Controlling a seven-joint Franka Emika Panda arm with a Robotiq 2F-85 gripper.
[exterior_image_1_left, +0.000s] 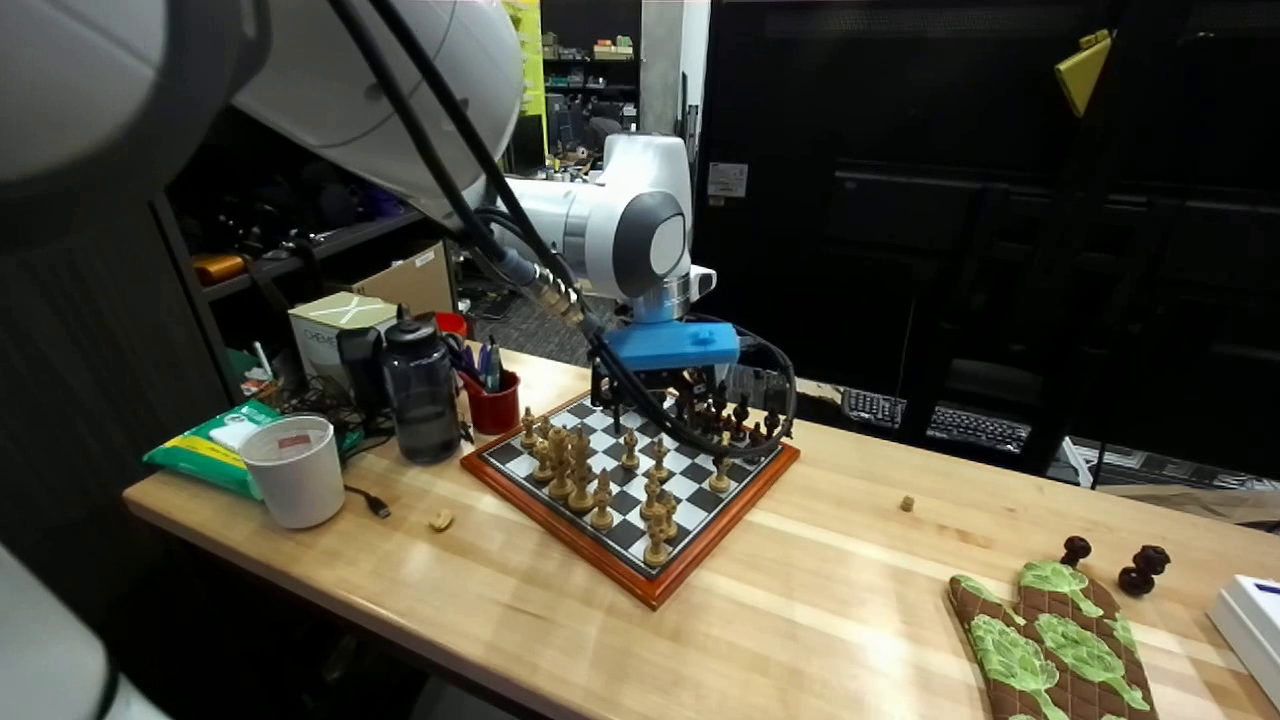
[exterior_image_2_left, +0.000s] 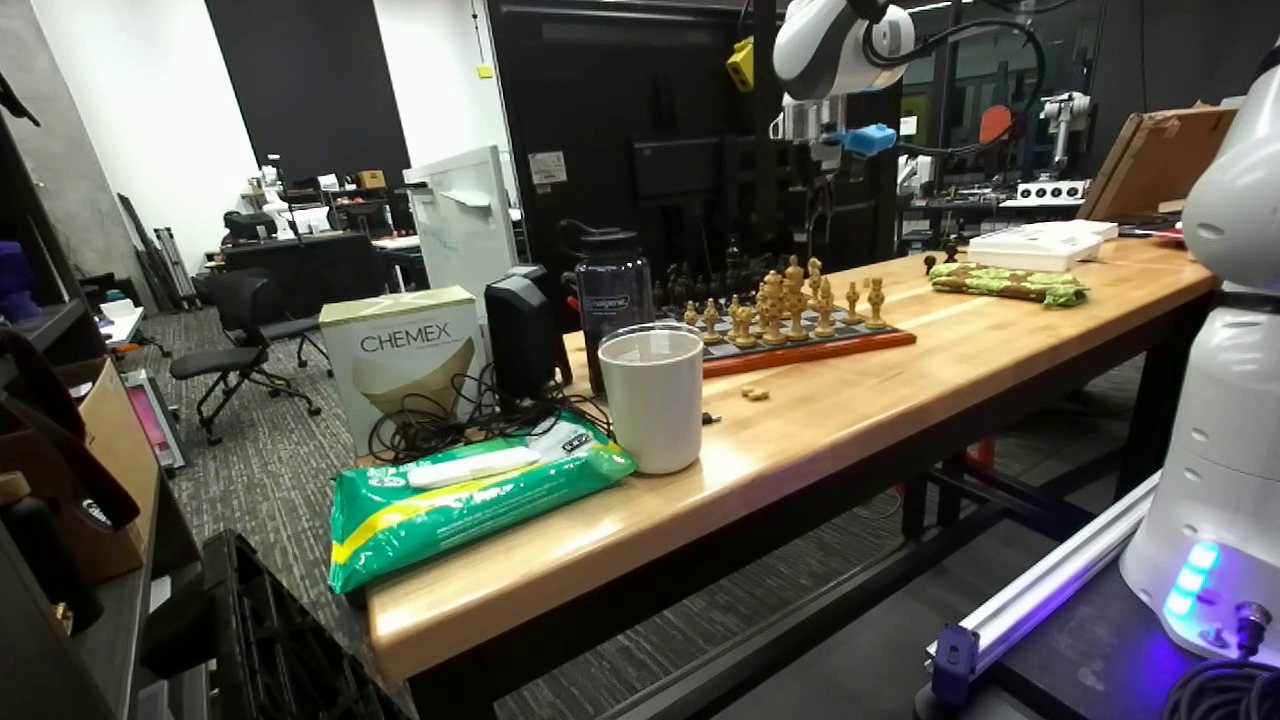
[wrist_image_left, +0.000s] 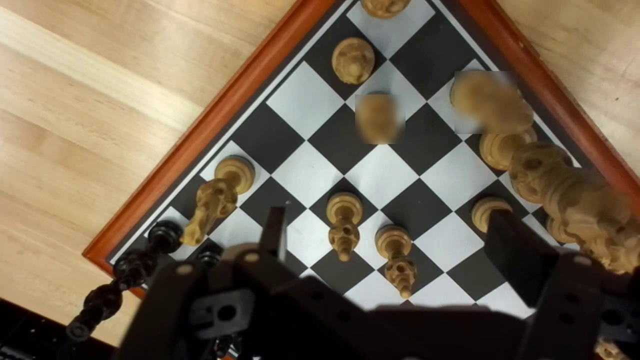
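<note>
Though a cable (exterior_image_1_left: 793, 390) partly covers it in an exterior view, the wrist view shows the tool (wrist_image_left: 394, 235) spread wide, empty, framing 2 pale chessmen (wrist_image_left: 344, 220).

In an exterior view, the gripper (exterior_image_1_left: 654, 404) is positioned over a chessboard (exterior_image_1_left: 560, 523) bearing light pieces (exterior_image_1_left: 580, 490) and dark pieces (exterior_image_1_left: 740, 414). A red cup (exterior_image_1_left: 495, 410) is placed beside the chessboard, an oven mitt (exterior_image_1_left: 1060, 645) well apart.

Robotics lab: robot arm (exterior_image_2_left: 1190, 440), whiteboard (exterior_image_2_left: 462, 235), keyboards (exterior_image_1_left: 977, 428)
</note>
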